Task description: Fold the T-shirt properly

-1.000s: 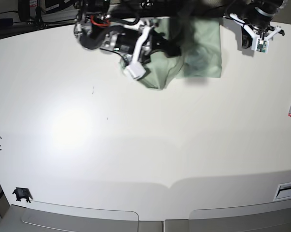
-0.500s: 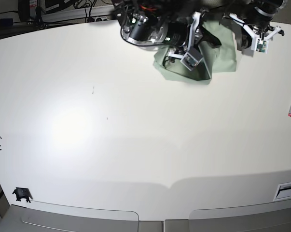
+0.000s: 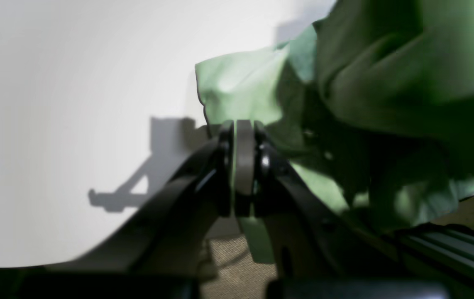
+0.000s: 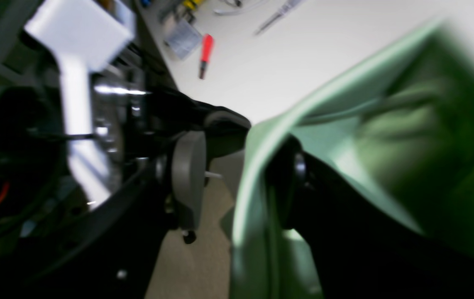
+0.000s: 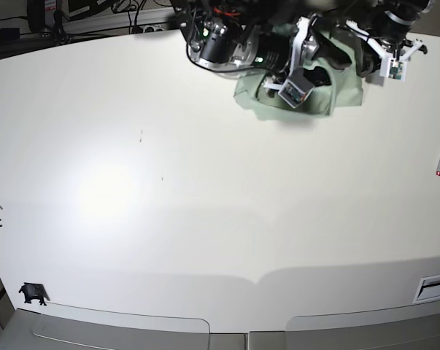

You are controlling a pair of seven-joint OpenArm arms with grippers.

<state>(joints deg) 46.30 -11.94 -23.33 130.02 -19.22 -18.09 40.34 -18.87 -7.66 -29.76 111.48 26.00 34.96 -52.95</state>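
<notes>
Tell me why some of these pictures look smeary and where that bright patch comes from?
Right wrist view: the pale mint-green cloth T-shirt is streaked with blur. Left wrist view: the shut left gripper is fairly sharp and throws a hard shadow on the white table. Base view: a glare spot whitens the table's left half.

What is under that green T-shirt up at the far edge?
The T-shirt lies bunched on the white table. The right claw stands open around a fold. Whatever lies beneath the cloth is covered.
</notes>
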